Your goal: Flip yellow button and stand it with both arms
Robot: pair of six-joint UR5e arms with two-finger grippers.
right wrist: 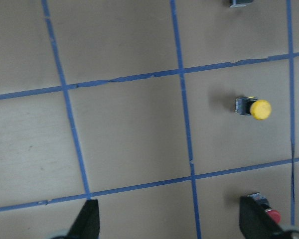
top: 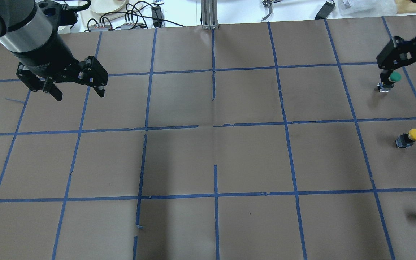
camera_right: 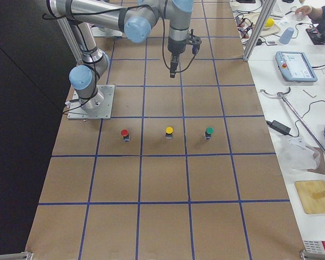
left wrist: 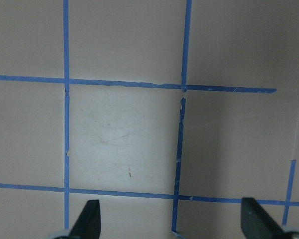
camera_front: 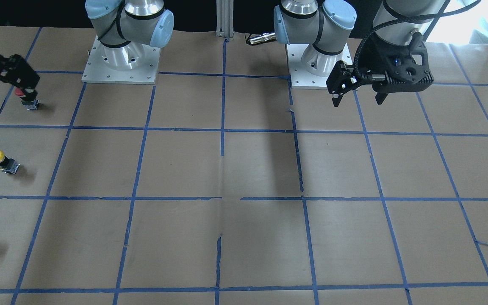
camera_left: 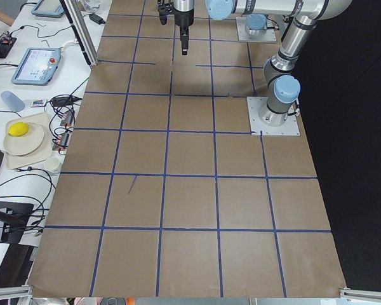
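Observation:
The yellow button is well in from the table's edge on my right side. It also shows in the overhead view and the right wrist view. In the exterior right view it looks upright, cap up. My right gripper is open and empty, high above the row of buttons; it shows in the overhead view and its own wrist view. My left gripper is open and empty, hanging high over bare paper far from the button, as the overhead view and its wrist view show.
A red-capped button stands nearer my base and a green-capped one farther out, in line with the yellow one. Brown paper with a blue tape grid covers the table. Cables and operator gear lie past the far edge.

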